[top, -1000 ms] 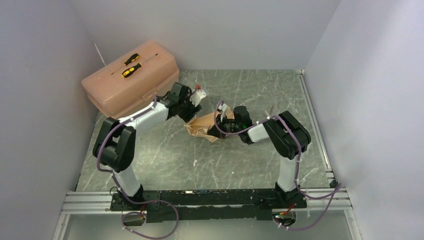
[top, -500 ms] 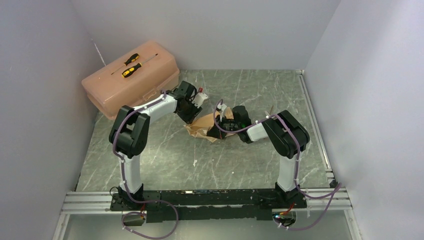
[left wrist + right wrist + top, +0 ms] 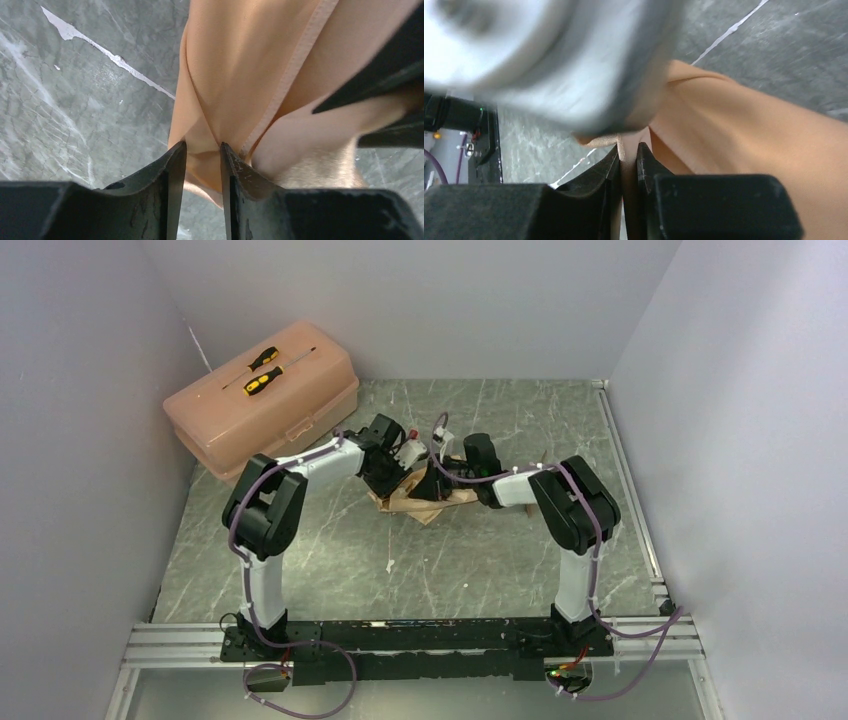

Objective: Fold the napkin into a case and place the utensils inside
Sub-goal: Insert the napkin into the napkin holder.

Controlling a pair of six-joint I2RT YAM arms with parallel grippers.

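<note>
The peach-tan napkin (image 3: 420, 504) lies crumpled at mid-table, between the tips of both arms. My left gripper (image 3: 405, 468) comes down on its left part. In the left wrist view the left gripper (image 3: 202, 150) holds its jaws a narrow gap apart, over a fold of the napkin (image 3: 240, 65). My right gripper (image 3: 437, 478) meets it from the right. In the right wrist view the right gripper (image 3: 628, 152) has a hemmed edge of the napkin (image 3: 749, 150) pinched between its jaws. The right gripper's black fingers (image 3: 385, 75) show at the right of the left wrist view. A wooden utensil shows partly from under my right arm.
A pink plastic toolbox (image 3: 230, 415) stands at the back left with two yellow-and-black screwdrivers (image 3: 262, 370) on its lid. The blurred white body of the left wrist (image 3: 549, 60) fills the top of the right wrist view. Grey walls close in on three sides.
My left arm has come down onto the napkin, its jaws narrowing. The right gripper has shifted back and up, and the napkin has bunched together.
</note>
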